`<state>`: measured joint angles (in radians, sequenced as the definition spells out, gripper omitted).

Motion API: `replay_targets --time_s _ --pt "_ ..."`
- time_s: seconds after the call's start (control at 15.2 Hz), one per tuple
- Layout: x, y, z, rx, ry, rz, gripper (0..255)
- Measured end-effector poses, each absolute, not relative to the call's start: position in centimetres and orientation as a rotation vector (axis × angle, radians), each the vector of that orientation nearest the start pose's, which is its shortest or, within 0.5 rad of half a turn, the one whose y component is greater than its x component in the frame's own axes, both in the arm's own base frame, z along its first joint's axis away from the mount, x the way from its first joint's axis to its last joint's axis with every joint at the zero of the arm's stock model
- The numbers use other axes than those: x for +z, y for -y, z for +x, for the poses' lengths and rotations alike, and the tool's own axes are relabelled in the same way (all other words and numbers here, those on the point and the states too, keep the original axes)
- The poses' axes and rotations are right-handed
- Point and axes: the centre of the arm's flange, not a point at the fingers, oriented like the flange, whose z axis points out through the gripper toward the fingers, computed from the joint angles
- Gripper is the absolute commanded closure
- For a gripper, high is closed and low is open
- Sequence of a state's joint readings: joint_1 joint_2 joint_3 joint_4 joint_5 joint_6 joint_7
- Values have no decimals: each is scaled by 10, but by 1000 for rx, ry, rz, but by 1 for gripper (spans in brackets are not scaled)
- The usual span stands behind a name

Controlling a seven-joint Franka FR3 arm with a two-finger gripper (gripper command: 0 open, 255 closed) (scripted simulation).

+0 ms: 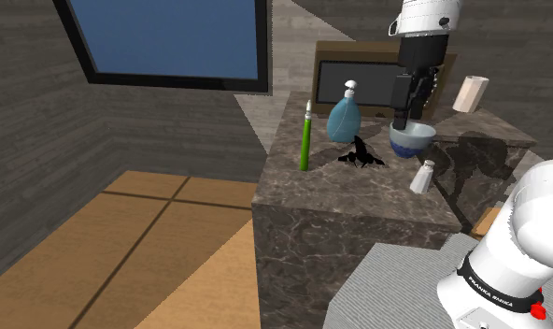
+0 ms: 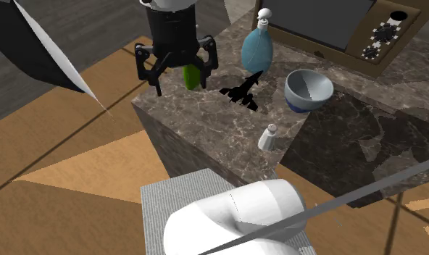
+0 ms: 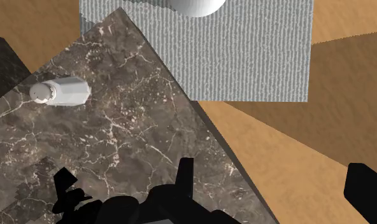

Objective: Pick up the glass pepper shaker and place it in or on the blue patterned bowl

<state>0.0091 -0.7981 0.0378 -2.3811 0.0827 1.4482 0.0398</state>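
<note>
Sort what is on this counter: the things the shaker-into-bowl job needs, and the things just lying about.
For the job:
pepper shaker
blue bowl
gripper, open

Lying about:
blue spray bottle
black toy plane
green upright stick
pale roll
brown box with a dark screen

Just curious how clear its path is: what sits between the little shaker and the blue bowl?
Nothing: only bare marble top separates the shaker from the bowl, as the second exterior view shows.
</note>
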Motion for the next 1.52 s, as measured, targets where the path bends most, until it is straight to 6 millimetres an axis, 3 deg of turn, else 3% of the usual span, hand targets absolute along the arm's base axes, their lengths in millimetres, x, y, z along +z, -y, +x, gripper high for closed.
replay_targets --time_s 0.13,0.33,0.73,1.52 --pt "570 -21 285 205 4 -3084 0" --pt "552 4 274 170 43 -3085 0" --pt "509 68 245 89 136 -3084 0" --pt "410 192 219 -78 329 -3068 0"
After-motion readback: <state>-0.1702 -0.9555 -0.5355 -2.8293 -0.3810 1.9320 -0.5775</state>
